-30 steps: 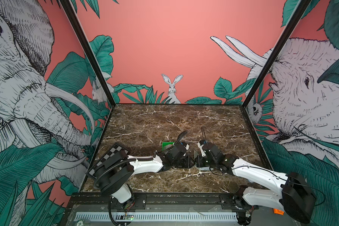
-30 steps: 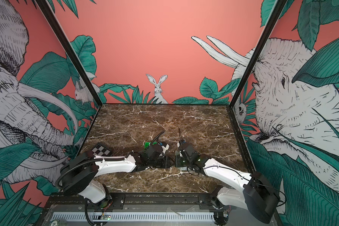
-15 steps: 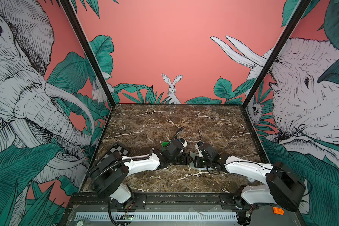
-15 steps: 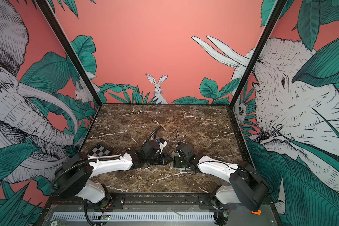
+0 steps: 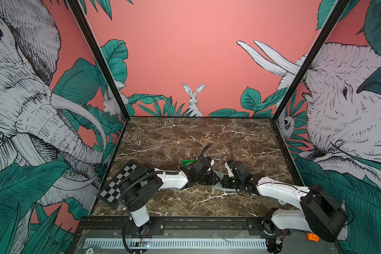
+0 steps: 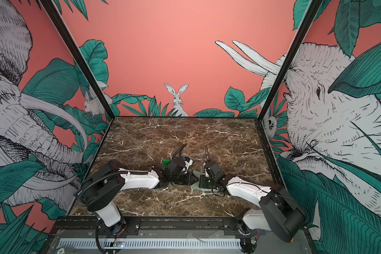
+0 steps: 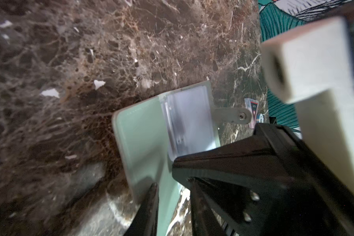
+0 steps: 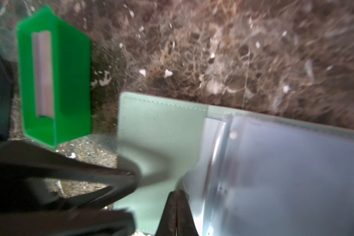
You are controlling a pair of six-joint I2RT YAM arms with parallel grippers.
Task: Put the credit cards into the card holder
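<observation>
- Table (image 5: 185,136): dark brown marble with white veins.
- Card holder (image 7: 139,139): pale green, lying open near the front middle, clear sleeves showing.
- Bright green tray (image 8: 70,81): near it, apart.

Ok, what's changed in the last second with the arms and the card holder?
The right arm folded in, its elbow swinging toward the middle. The right pincer stays shut, tip on the open holder. The left pincer narrowed around the holder's cover but has not clamped yet. The green tray looks unmoved.
</observation>
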